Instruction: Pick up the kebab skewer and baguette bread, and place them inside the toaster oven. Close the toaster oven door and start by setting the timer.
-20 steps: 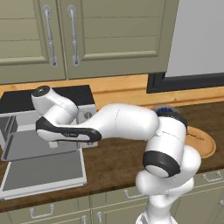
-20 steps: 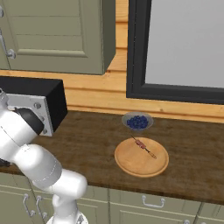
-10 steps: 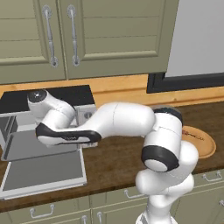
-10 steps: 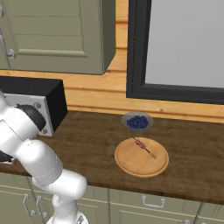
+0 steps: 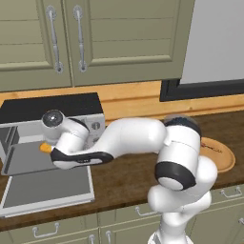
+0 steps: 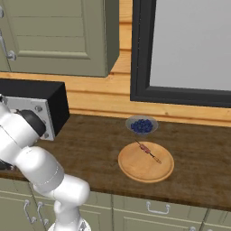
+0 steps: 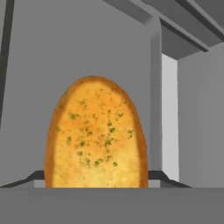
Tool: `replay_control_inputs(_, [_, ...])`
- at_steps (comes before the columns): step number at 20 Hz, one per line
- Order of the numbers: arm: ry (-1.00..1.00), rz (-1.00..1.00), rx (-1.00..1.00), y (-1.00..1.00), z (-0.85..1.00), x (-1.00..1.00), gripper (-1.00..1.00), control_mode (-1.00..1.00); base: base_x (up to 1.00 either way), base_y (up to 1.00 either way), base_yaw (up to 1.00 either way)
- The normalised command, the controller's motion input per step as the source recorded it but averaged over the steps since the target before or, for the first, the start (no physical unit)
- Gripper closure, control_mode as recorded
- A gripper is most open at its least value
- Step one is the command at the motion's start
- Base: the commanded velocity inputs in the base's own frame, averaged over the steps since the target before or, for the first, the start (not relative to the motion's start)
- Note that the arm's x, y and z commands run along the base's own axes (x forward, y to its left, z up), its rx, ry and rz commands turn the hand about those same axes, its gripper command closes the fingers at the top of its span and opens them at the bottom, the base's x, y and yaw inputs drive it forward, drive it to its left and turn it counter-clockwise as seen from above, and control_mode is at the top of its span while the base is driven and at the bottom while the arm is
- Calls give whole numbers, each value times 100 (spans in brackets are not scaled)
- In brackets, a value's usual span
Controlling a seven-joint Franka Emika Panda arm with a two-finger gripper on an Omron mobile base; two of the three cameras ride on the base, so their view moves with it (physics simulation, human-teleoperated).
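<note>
Arm: swung further left, hand now at the mouth of the toaster oven (image 5: 52, 125). Toaster oven door (image 5: 47, 188): down, flat before it. Baguette bread (image 7: 95, 135): inside the oven cavity. Tool: grip state cannot be told. Kebab skewer (image 6: 147, 150): on wooden plate (image 6: 135, 169), right of the oven.

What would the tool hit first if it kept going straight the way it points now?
The baguette bread, which sits directly ahead of it inside the toaster oven. Past the loaf, the oven's grey inner wall seems next, though the depth is hard to judge.
</note>
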Motion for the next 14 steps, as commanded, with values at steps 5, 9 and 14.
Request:
replay_control_inputs(5, [0,0,7,0,0,31,100,-100,0,0,0])
replay_control_inputs(9, [0,0,2,1,0,35,100,-100,0,0,0])
replay_control_inputs(14, [0,0,0,4,0,30,100,-100,0,0,0])
